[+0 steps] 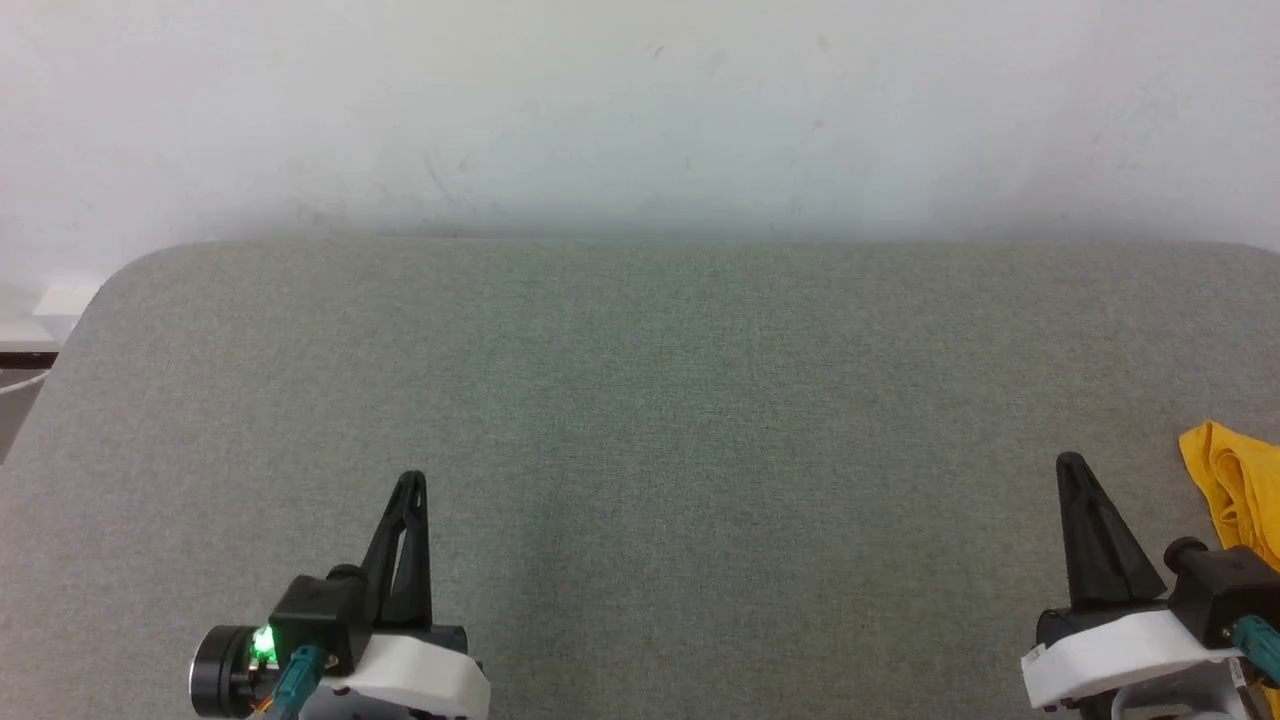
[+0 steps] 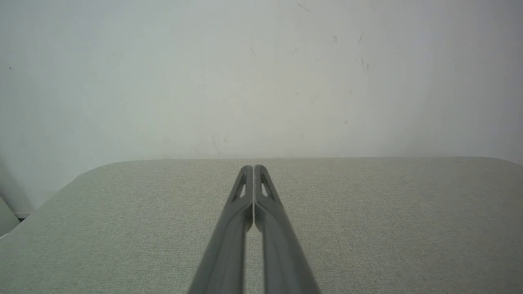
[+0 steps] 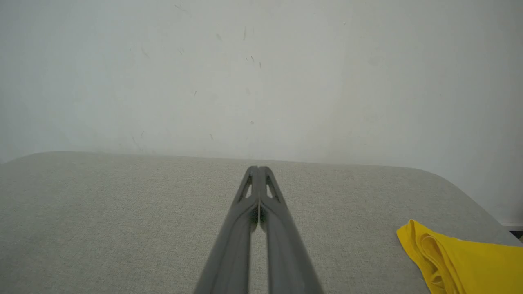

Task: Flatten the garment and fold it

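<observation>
My left pincer [image 1: 411,488], two long dark fingers pressed tip to tip on nothing, hovers above the grey cloth-covered desk [image 1: 640,400] at about 7 o'clock in the head view. It points toward the white wall [image 1: 640,110] at 12 o'clock. The broad middle of the desk lies bare between my arms, and I judge that this is where the spreading should happen.

My right pincer [image 1: 1071,470] sits at about 5 o'clock in the head view, likewise shut and holding nothing.

The bright yellow cloth garment [image 1: 1235,490] lies bunched at the desk's right edge, at 3 o'clock from my right fingertips and just beside them, apart from them. In the right wrist view it shows at 4 o'clock as a folded, rolled hem, with much of it cut off by the frame. I cannot tell which part faces up.

Nothing is flattened yet, so I take the step in hand to be fetching the garment:
- Spread the right pincer before turning it toward 3 o'clock.
- Come down on the nearest raised fold rather than the flat desk.
- Pinch only one layer if I can, then drag toward 9 o'clock into the bare middle.
- Keep the left pincer ready to take an opposite edge.

Grabbing several layers at once would likely keep it bunched.
</observation>
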